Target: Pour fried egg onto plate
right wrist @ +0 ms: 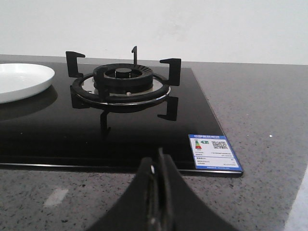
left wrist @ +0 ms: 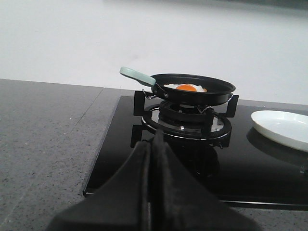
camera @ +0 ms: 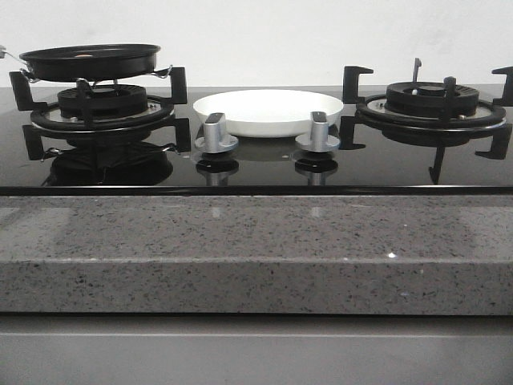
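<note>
On left burner (camera: pixel 100 104): black pan (left wrist: pixel 197 89) holding fried egg (left wrist: pixel 186 88), handle (left wrist: pixel 137 75) toward hob's left edge for grasping; plate (camera: pixel 268 111) at hob centre, ready to receive; left gripper (left wrist: pixel 151 159) and right gripper (right wrist: pixel 158 180) closed, empty

From my left wrist camera the left pincer (left wrist: pixel 151 159) shows as two matte black fingers, broad at the base and tapering to a narrow tip. My right wrist camera shows the right pincer (right wrist: pixel 158 178) with the same black, wedge-shaped fingers; I see no cables, screws or markings on either.
</note>
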`<state>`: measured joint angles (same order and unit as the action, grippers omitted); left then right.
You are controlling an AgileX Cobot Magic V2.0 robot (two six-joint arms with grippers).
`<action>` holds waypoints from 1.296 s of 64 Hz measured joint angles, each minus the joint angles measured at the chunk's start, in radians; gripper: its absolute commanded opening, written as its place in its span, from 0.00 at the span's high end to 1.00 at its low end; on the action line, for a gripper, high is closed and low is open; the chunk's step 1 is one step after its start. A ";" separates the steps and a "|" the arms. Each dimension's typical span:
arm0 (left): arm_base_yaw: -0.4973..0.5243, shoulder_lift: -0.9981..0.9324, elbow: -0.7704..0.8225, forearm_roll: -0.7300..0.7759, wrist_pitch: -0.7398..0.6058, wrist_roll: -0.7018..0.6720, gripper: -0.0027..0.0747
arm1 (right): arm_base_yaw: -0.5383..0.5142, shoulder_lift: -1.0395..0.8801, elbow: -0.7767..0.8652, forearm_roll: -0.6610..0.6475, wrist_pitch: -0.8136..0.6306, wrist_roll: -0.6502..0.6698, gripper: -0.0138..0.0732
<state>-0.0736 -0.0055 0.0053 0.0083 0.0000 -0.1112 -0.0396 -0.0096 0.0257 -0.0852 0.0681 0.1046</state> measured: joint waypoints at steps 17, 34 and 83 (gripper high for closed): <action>0.000 0.000 0.000 0.000 0.000 0.000 0.99 | 0.000 0.000 0.000 0.000 0.000 0.000 0.92; 0.000 0.000 0.000 0.000 0.000 0.000 0.99 | 0.000 0.000 0.000 0.000 0.000 0.000 0.92; 0.000 0.002 -0.239 -0.008 0.110 0.000 0.99 | 0.000 0.000 -0.193 0.000 0.164 0.000 0.92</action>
<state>-0.0736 -0.0035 -0.2336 0.0000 0.1103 -0.1112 -0.0396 -0.0096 -0.1675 -0.0852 0.2322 0.1046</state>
